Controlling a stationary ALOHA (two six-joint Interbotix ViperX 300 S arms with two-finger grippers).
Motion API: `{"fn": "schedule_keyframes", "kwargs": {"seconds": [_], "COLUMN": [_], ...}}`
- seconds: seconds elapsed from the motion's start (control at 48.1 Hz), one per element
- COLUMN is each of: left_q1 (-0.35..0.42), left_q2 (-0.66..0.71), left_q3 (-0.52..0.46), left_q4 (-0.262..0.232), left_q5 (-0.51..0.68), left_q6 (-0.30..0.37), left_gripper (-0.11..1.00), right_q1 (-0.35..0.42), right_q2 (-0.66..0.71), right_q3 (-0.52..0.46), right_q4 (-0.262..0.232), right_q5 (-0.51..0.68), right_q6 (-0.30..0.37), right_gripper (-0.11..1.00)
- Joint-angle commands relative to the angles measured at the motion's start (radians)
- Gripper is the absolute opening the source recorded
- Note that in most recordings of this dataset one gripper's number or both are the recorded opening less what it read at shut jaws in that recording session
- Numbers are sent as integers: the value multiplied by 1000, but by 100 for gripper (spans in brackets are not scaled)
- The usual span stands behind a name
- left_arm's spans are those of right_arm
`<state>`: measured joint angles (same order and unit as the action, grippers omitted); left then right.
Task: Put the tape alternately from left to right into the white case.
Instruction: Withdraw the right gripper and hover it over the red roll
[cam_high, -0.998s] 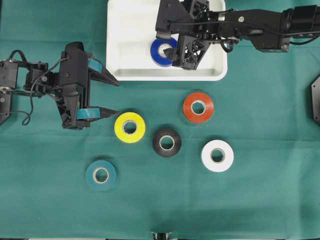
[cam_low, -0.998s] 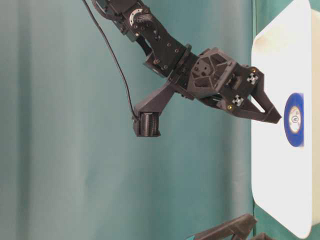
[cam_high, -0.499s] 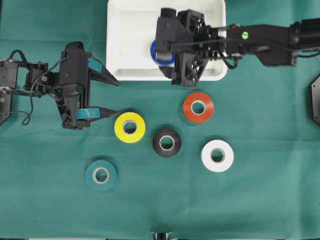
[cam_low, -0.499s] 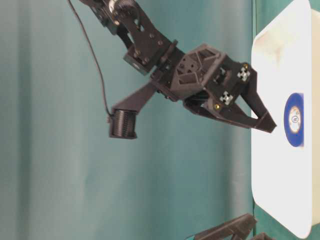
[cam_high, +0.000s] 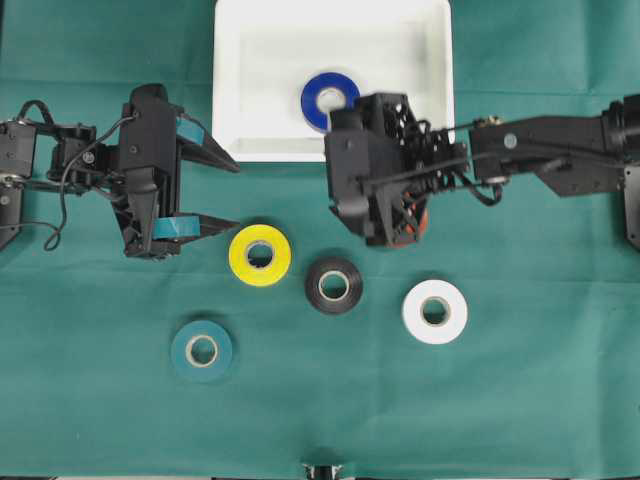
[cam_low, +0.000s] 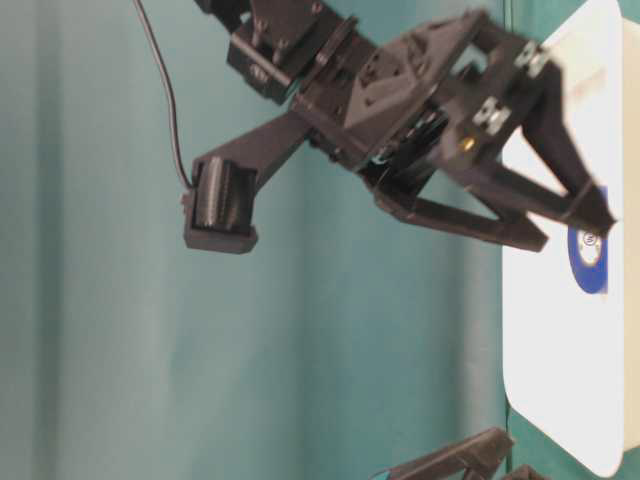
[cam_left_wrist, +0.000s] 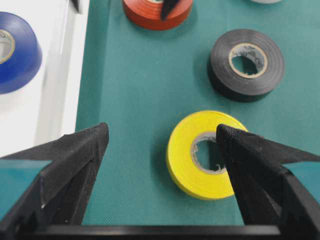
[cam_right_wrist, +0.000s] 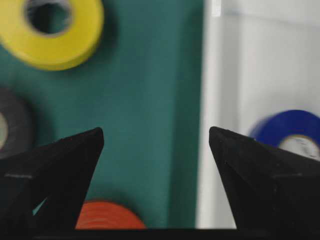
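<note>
The glossy blue tape roll (cam_high: 331, 101) lies in the shallow white plastic case (cam_high: 250, 60) at the frame's top. The wide-open, empty right gripper (cam_right_wrist: 156, 150) hangs over the red roll (cam_right_wrist: 102, 215), probably its next pick; the empty left gripper (cam_left_wrist: 162, 137) gapes toward the yellow roll (cam_left_wrist: 207, 155).

You have the blue roll (cam_high: 331, 100) flat in the white case (cam_high: 260, 60); yellow (cam_high: 260, 254), black (cam_high: 334, 285), white (cam_high: 435, 311), teal (cam_high: 202, 350), red lie on the cloth.

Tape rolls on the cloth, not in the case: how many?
5. Yellow roll by the left gripper, black roll mid-table, white roll to its right, teal roll lower left, red roll mostly hidden under the right gripper overhead.
</note>
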<state>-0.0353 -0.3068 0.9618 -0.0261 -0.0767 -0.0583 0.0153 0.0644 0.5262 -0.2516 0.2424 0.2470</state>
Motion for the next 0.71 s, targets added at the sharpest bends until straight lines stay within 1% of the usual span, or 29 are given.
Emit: {"fn": "schedule_keyframes", "kwargs": {"seconds": [0.0, 0.353, 0.582, 0.686], "left_q1": [-3, -3, -2, -3], "left_q2": [-8, -8, -8, -8], "left_q3": [-12, -11, -14, -14], "left_q4": [-2, -2, -2, -2], "left_q5": [-6, -5, -5, -5], "left_q6": [-2, -2, -2, -2], "left_gripper": [95, 95, 95, 95], "right_q1": [21, 80, 83, 83], "right_q2": [-32, -38, -83, -112], "right_q3": [-5, 15, 64, 97], "right_q4": [-2, 2, 2, 2], "right_q5": [-11, -9, -17, -49], "right_q6": [2, 3, 3, 3], "right_gripper": [80, 80, 80, 80]}}
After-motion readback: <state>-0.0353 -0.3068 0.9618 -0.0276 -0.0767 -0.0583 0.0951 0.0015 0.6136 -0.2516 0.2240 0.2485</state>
